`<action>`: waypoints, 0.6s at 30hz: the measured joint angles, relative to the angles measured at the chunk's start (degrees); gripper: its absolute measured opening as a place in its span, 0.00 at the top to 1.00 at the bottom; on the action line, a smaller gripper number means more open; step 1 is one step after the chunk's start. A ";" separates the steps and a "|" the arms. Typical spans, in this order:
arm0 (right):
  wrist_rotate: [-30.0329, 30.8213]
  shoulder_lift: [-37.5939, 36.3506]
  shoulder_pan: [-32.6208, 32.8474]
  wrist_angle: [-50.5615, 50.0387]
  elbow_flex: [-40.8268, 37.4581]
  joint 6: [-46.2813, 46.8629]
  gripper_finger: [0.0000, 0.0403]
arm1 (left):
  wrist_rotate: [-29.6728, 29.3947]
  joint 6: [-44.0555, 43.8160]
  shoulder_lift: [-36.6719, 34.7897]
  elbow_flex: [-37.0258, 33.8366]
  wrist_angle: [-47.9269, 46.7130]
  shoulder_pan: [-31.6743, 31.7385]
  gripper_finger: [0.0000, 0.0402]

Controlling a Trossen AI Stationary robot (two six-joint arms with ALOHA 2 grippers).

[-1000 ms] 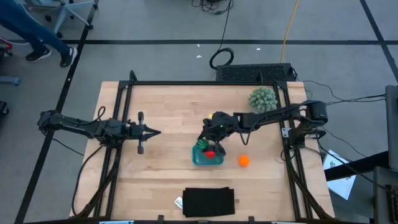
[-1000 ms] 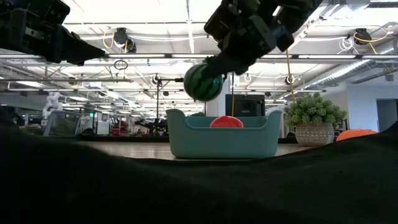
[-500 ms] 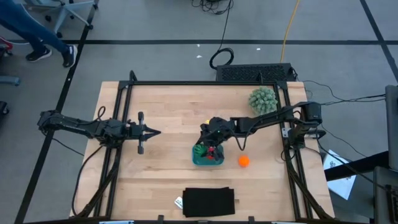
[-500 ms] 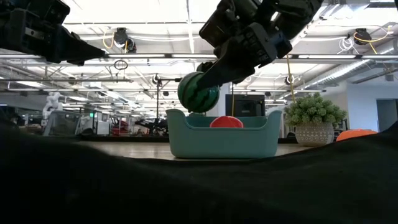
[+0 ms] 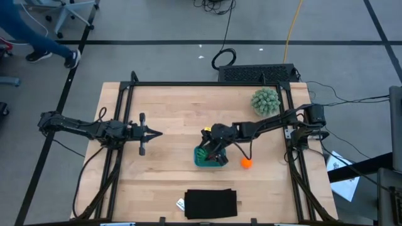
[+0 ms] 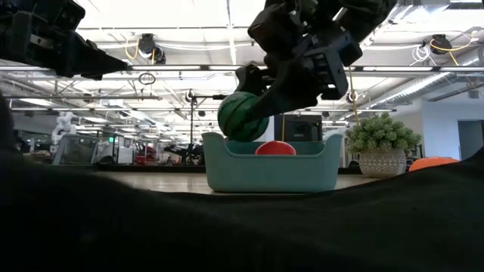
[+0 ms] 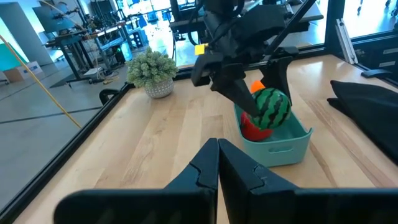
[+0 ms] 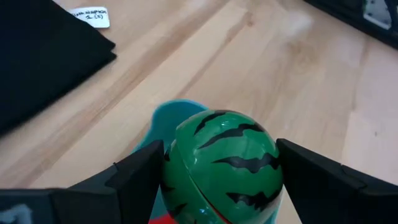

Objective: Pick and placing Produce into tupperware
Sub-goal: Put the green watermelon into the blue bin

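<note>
My right gripper (image 5: 205, 150) hangs over the left end of the teal tupperware (image 5: 210, 161), shut on the dark green striped ball (image 6: 243, 116), which sits just above the container's rim (image 6: 227, 143). The red piece (image 6: 275, 148) lies inside the tupperware (image 6: 271, 163). The orange ball (image 5: 246, 162) rests on the table right of the container. My left gripper (image 5: 158, 133) waits shut over the table's left half, well clear of the container. My right gripper pinches the striped ball (image 8: 221, 165) between its two fingers (image 8: 134, 177), one on each side at the ball's widest part. The fingers slant down from the right. The ball is lifted clear, hanging above the tupperware's left end (image 7: 249, 134).
A large pale green spiky ball (image 5: 265, 100) in a pot stands at the far right corner. A flat black rectangle (image 5: 211, 203) with a small white label lies at the near edge. Bare wood stretches between my left gripper and the container.
My right gripper has carried the striped ball a little toward the near edge and downward, over the tupperware's left end, and it is lower above the rim now. It has stayed shut on the ball. A person beyond the far left corner has walked on.
</note>
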 joint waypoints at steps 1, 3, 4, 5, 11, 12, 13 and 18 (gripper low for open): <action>0.90 0.00 0.03 0.06 0.00 -0.28 0.29 | 0.00 -0.02 0.01 0.00 -0.01 0.00 0.96; 2.69 0.00 0.07 0.04 0.00 -1.10 0.29 | 0.00 -0.04 0.00 0.00 -0.01 0.00 0.96; 2.83 0.00 0.04 0.01 0.00 -1.34 0.29 | 0.00 -0.04 0.00 0.00 -0.01 0.00 0.96; 2.96 0.00 0.02 0.20 0.00 -1.38 0.29 | 0.00 -0.06 0.00 0.00 -0.11 0.00 0.96; 5.42 0.00 1.23 0.70 0.02 -1.23 0.29 | 0.00 -0.04 0.00 0.00 -0.67 0.00 0.96; 5.50 0.00 1.57 0.45 0.00 -1.81 0.29 | -0.01 -0.04 0.01 0.00 -0.69 0.00 0.96; 5.52 0.00 1.85 0.54 0.00 -2.45 0.29 | -0.02 -0.04 0.02 0.00 -0.67 0.00 0.96; 5.51 0.00 2.69 1.09 0.00 -4.07 0.29 | -0.01 -0.04 0.02 0.00 -0.69 0.00 0.96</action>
